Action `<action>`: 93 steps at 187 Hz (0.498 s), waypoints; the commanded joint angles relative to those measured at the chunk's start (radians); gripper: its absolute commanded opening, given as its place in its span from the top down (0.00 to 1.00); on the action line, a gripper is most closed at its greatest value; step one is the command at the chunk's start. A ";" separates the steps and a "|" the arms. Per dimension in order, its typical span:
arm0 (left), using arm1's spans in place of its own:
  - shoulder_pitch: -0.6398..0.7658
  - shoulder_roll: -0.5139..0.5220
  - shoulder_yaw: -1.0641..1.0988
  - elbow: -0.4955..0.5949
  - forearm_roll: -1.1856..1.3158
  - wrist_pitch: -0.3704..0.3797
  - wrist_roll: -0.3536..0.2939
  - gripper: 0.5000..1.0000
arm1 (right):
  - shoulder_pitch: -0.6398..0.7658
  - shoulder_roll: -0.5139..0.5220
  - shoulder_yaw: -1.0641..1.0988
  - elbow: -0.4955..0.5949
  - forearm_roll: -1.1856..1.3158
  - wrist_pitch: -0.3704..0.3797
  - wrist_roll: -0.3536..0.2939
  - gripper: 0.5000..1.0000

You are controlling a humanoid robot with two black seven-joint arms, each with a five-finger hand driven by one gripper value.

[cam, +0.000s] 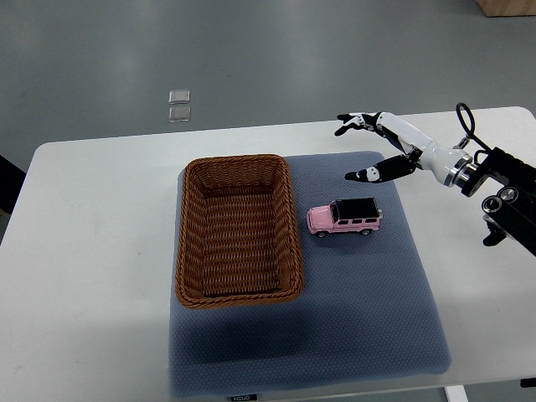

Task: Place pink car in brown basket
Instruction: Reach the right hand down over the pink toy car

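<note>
One hand in view: right hand [381, 146] at upper right of the frame, fingers spread wide, holding nothing, apart from the pink car [344, 218] below it. Car stands on the blue mat [368, 318], just right of the empty brown basket [238, 232]. Risk: a glancing touch could roll the wheeled car away.

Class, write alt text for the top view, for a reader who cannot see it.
A pink car with a black roof sits on a blue-grey mat, just right of an empty brown basket. The robot's right hand hovers open above and right of the car, touching nothing.
</note>
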 commanded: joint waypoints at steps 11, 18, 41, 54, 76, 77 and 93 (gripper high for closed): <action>0.000 0.000 0.000 -0.002 0.000 0.000 0.000 0.00 | -0.001 -0.023 -0.052 0.004 -0.134 -0.001 0.064 0.15; 0.000 0.000 0.000 0.000 0.000 0.000 0.000 0.00 | 0.000 -0.026 -0.061 0.004 -0.152 -0.001 0.066 0.15; 0.000 0.000 0.000 0.001 0.000 0.000 0.000 0.00 | 0.010 -0.039 -0.091 0.004 -0.162 0.010 0.066 0.14; 0.000 0.000 0.000 0.000 0.000 0.000 0.000 0.00 | 0.014 -0.048 -0.119 0.002 -0.182 0.030 0.066 0.14; 0.000 0.000 0.002 -0.003 0.000 -0.001 0.000 0.00 | 0.014 -0.048 -0.133 -0.009 -0.255 0.028 0.064 0.14; 0.000 0.000 0.002 -0.003 0.000 -0.001 0.000 0.00 | 0.014 -0.048 -0.133 -0.009 -0.255 0.028 0.064 0.14; 0.000 0.000 0.002 -0.005 0.000 0.000 0.000 0.00 | 0.014 -0.045 -0.133 -0.015 -0.291 0.022 0.060 0.15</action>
